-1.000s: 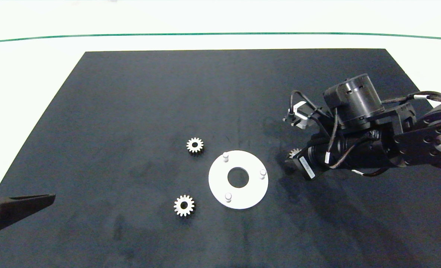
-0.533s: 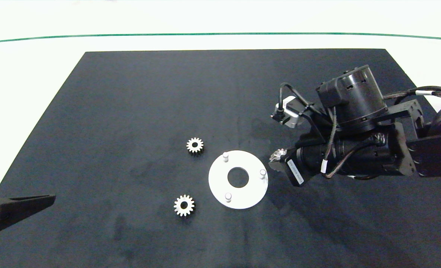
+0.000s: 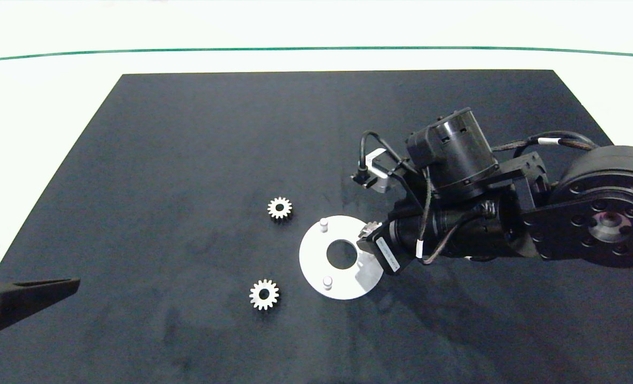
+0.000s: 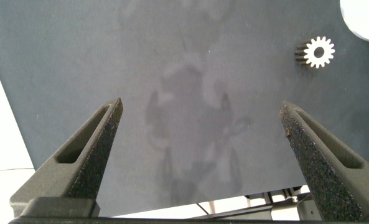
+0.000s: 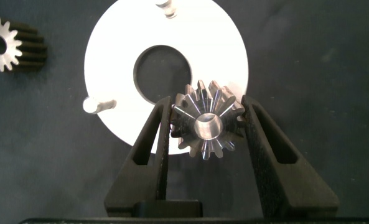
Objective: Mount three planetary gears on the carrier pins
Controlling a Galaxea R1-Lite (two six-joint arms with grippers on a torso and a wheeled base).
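- Nearest the robot, the left gripper (image 4: 200, 134) sits parked at the mat's (image 3: 188, 133) left edge, fingers spread wide with nothing between them; its view catches the near gear (image 4: 318, 52) off ahead.
- That near gear (image 3: 264, 294) lies flat on the mat, just left of the disc (image 3: 316, 266) and apart from it.
- Now the action: the right gripper (image 5: 206, 127) is pinching a gear (image 5: 208, 127) across its teeth, bore facing out, hovering over the disc's (image 5: 116, 43) right side.
- From above, the held gear (image 3: 369, 230) peeks out at the arm's tip, right where the third pin should be; that pin is hidden, so whether bore and pin line up can't be told from here.
- Two pins are bare: the near pin (image 3: 326, 281) and the far pin (image 3: 323, 224).
- Handling read: solid metal, so probably dense for its size, rigid, no give. Pointed teeth offer little contact, and smooth steel may slip or twist in the pads.
- Best hold is likely across opposite teeth, as here, keeping the bore clear and square to the pin.
- Farthest out, the far gear (image 3: 279, 207) waits flat on the mat, up-left of the disc.
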